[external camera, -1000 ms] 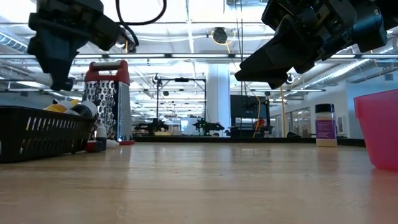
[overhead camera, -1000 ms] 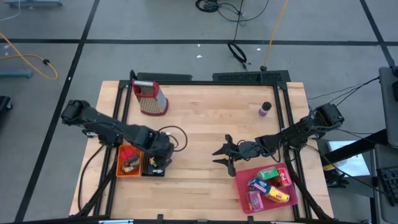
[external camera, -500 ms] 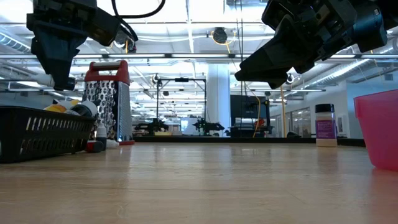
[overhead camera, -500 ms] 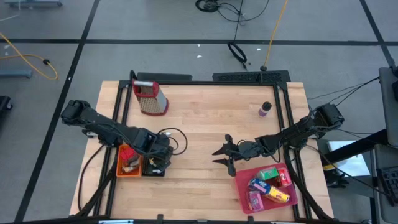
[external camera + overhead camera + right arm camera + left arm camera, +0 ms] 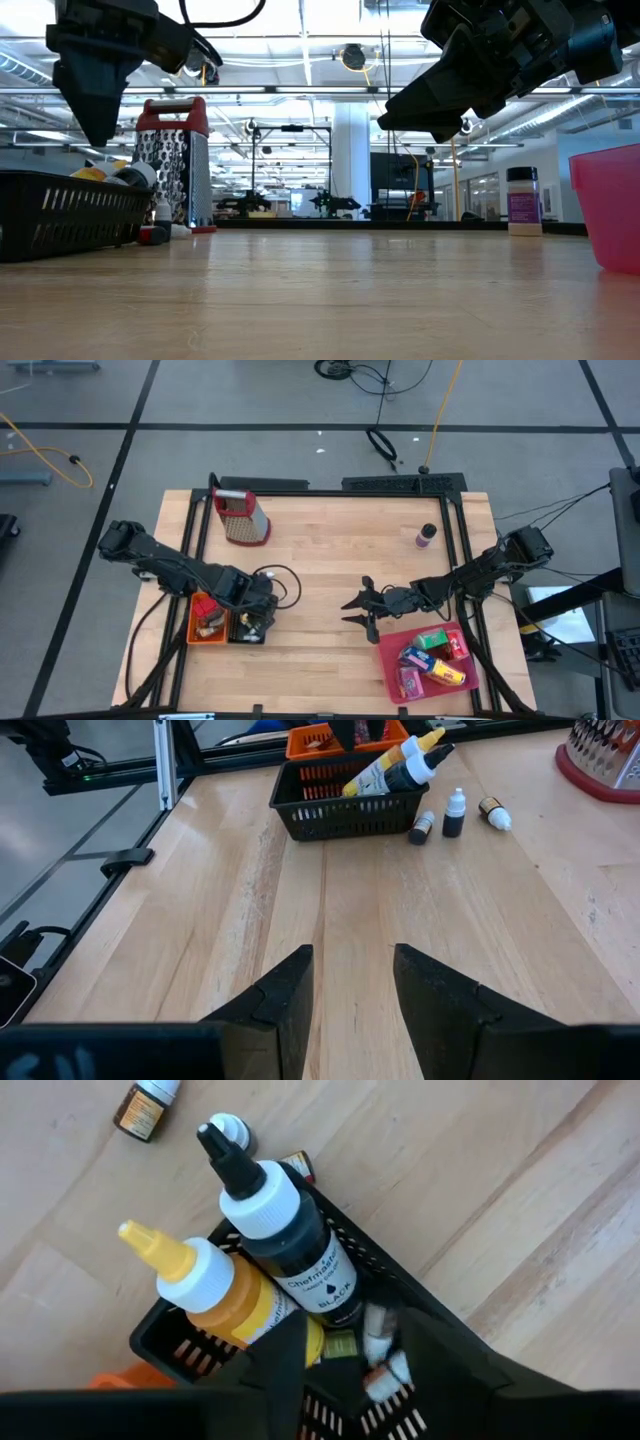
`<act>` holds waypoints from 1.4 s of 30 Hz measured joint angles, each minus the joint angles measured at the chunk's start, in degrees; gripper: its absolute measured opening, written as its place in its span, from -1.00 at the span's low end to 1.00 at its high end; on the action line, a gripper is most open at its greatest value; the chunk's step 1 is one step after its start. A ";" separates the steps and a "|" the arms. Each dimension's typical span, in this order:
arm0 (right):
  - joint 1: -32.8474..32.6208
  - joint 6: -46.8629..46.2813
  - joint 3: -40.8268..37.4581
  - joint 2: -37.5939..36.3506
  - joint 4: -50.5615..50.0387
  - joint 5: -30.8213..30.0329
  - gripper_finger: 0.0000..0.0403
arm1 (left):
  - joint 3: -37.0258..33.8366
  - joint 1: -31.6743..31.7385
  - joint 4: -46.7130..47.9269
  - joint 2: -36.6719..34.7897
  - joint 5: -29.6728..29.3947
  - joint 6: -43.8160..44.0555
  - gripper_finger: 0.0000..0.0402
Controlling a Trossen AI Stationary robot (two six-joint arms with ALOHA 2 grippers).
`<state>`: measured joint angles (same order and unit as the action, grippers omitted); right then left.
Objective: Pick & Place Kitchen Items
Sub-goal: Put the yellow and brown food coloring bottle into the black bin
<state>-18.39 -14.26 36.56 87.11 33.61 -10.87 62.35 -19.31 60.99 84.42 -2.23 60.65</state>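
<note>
Fingers of left gripper parted above black basket, gripping nothing, black-capped bottle and yellow bottle lying inside; right gripper fingers apart, empty, over bare table

overhead, table-level, 2 wrist views, shared table

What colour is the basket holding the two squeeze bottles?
Black basket, clearest in the right wrist view.

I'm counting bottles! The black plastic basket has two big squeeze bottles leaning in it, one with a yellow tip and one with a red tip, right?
Nearly. The black plastic basket does hold two leaning squeeze bottles, but only one tip colour is right. The yellow-tipped bottle is there; the other is a black-tipped bottle labelled black, not red. The left wrist view shows this.
</note>
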 joint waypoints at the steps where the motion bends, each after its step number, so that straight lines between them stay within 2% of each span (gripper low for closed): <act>1: 0.00 -0.02 0.00 0.00 0.01 0.01 -0.34 | 0.00 0.10 0.00 0.00 -0.45 0.01 -0.12; 4: 0.00 -0.01 -0.02 0.00 0.00 0.00 -0.34 | 0.00 0.83 0.00 0.00 -1.81 -1.70 0.00; 8: -0.01 -0.01 -0.02 0.00 0.00 0.00 -0.34 | 0.02 2.66 -0.10 0.00 -3.18 -5.99 0.07; 16: 0.00 0.00 -0.02 0.00 0.00 0.01 -0.34 | 0.02 9.30 -0.17 0.00 -7.28 -23.98 0.08; 23: 0.00 -0.01 -0.02 0.00 0.00 0.00 -0.34 | 0.07 17.70 -1.20 0.00 -7.31 -30.58 0.08; 28: -0.01 -0.02 -0.02 0.00 0.00 0.00 -0.34 | 0.07 21.50 -1.22 0.00 -6.71 -38.16 0.08; 36: -0.01 0.00 -0.02 0.00 0.00 0.00 -0.34 | 0.09 25.04 -3.19 1.17 -5.00 -41.10 0.08; 42: 0.00 -0.01 -0.02 0.00 -0.04 0.02 -0.34 | 0.09 25.25 -4.94 6.78 -2.28 -43.26 0.08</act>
<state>-18.39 -14.28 36.53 87.11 33.57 -10.85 62.43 5.94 56.05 91.21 -4.51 17.39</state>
